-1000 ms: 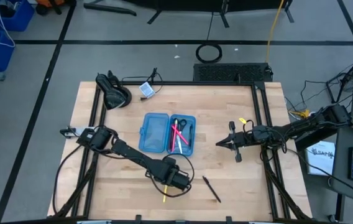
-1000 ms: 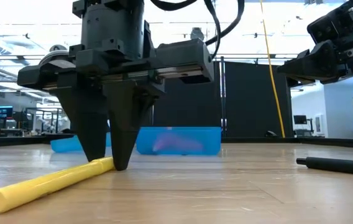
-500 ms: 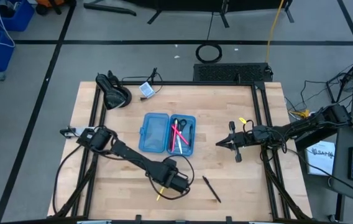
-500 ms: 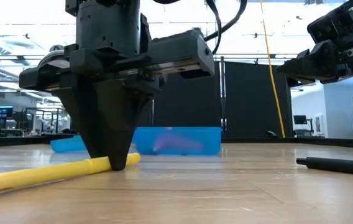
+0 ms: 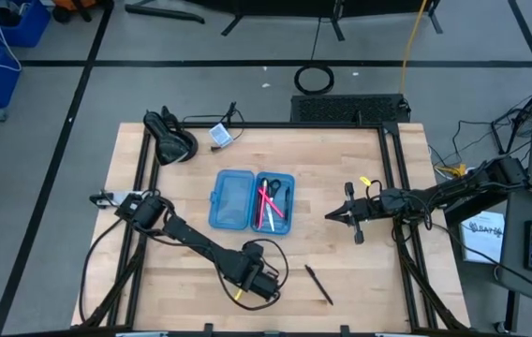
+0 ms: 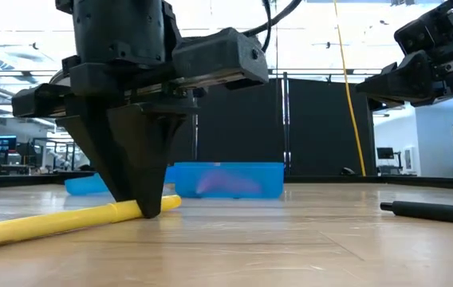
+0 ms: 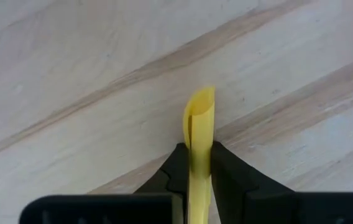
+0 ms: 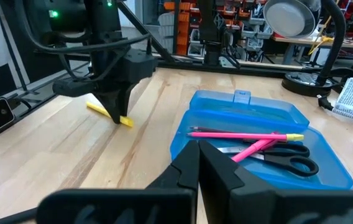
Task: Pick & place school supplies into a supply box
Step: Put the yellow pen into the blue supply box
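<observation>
The yellow pen (image 7: 199,134) lies flat on the wooden table (image 5: 360,281), near its front edge, with the left gripper (image 7: 195,163) clamped around it. The two fingertips (image 6: 145,209) press on either side of the pen's barrel and touch down at the table surface; the pen's ends stick out past both sides of the jaws.

A black pen (image 5: 318,284) lies on the table just to the right of the left gripper, apart from it.

The supply box (image 5: 231,199) sits open near the table's centre, well behind the left gripper. Its right half holds a pink pen (image 8: 238,134), the scissors (image 8: 282,163) and what appears to be a second pink pen crossing beneath; the contents overlap, so the count is uncertain.

The right gripper (image 5: 331,216) waits to the right of the box, above the table, fingers closed together with nothing between them.
</observation>
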Robot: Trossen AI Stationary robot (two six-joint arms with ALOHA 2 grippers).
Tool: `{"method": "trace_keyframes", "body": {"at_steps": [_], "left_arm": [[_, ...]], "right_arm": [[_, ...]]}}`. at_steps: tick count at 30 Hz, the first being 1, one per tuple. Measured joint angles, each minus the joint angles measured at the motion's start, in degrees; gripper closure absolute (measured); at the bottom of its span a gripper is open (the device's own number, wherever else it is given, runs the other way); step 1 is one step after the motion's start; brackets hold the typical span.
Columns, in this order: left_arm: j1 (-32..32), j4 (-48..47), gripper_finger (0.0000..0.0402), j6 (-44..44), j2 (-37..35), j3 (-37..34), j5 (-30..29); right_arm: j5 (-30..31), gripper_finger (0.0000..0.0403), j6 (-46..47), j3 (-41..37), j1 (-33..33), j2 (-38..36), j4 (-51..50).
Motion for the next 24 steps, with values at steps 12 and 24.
{"method": "trace_keyframes", "body": {"at_steps": [12,24], "left_arm": [[0.2,-1.5,0.0353,1.3,-0.4,0.0,-5.5],[0.3,-2.8,0.0351,1.6,-5.1,0.0,-8.8]], "right_arm": [[0.0,0.0403,0.0,0.0,0.0,0.0,0.2],[0.0,0.0403,0.0,0.0,0.0,0.0,0.3]]}}
